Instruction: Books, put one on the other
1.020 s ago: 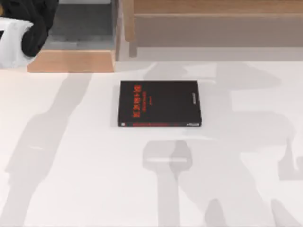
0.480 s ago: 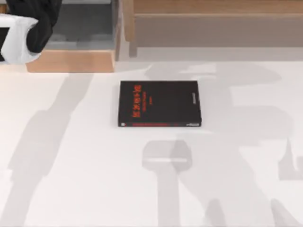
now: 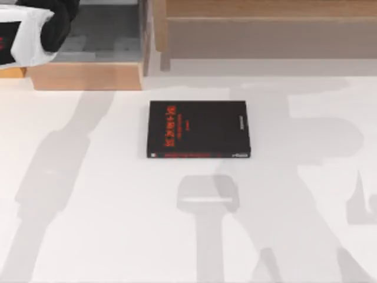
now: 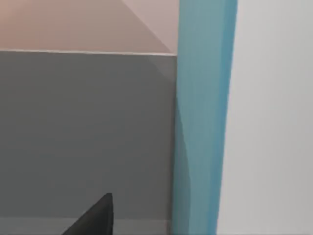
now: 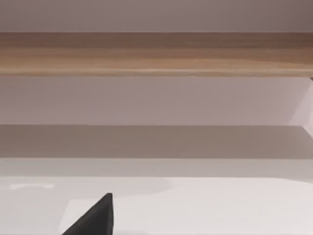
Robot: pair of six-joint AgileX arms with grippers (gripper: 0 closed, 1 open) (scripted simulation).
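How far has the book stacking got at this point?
Nothing is stacked: the black book lies alone, flat, mid-table. In hand: the left arm is at the top view's far left corner, and its wrist view shows the teal-blue book close up. Left: setting one book on the other.

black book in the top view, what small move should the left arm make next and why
Probably swing the left arm toward the table's middle, bringing the teal-blue book it carries over the black book. The black book lies flat and alone mid-table, while the carried one is at the top view's far left corner, well off to the side.
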